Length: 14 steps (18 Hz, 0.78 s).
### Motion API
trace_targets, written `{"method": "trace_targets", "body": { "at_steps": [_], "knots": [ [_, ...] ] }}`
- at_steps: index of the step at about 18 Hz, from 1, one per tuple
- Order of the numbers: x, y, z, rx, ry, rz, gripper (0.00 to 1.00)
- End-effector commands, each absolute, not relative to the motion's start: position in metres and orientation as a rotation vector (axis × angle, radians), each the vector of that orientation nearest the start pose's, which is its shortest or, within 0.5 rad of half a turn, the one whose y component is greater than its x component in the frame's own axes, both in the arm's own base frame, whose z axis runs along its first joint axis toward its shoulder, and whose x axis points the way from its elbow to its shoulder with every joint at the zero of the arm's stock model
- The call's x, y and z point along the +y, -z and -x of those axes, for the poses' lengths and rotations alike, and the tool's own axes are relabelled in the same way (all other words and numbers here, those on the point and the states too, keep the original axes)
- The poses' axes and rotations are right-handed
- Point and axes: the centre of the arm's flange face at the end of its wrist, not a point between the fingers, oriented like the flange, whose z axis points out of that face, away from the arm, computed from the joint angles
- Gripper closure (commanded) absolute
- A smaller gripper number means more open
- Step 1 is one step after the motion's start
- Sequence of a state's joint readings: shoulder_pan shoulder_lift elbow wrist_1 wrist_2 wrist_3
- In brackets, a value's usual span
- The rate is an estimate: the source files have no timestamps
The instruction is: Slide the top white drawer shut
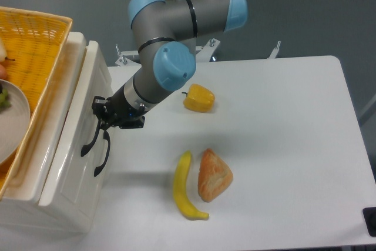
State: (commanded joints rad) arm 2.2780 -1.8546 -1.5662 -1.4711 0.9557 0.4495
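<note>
The gripper (101, 114) is at the end of the big grey and blue arm (164, 66), and it is pressed up against the front of the top white drawer (76, 127), right by the black handle (90, 143). The gripper is small and dark here, but its fingers are nearly together, though I cannot tell if they hold the handle at all. The drawer sits at the left side of the white table (282, 145), in the top of the cabinet, under the yellow woven basket (35, 57). It looks almost shut now, with only a thin gap along its top edge. Below it is the lower drawer (76, 192) with its own black handle (103, 157), and that one should be left alone. To do this step well, I think the arm should push straight toward the cabinet, flat and slow, so the drawer goes in even and does not twist. It should push near the middle of the front, not on one end. It should not push down, because the front is smooth and shiny and the gripper could slip off onto the lower handle. When the front sits flush, the push should stop so the cabinet does not slide. The yellow pepper (198, 99), the banana (185, 187) and the bread (214, 175) lie well apart from the push.
</note>
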Motion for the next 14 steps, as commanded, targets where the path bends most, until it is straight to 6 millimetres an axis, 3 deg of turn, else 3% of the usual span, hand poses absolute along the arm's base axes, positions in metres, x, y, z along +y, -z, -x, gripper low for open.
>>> {"method": "trace_targets", "body": {
  "at_steps": [14],
  "knots": [
    [0.5673,-0.3627,0.2262,-0.43,0.887,2.793,0.93]
  ]
}}
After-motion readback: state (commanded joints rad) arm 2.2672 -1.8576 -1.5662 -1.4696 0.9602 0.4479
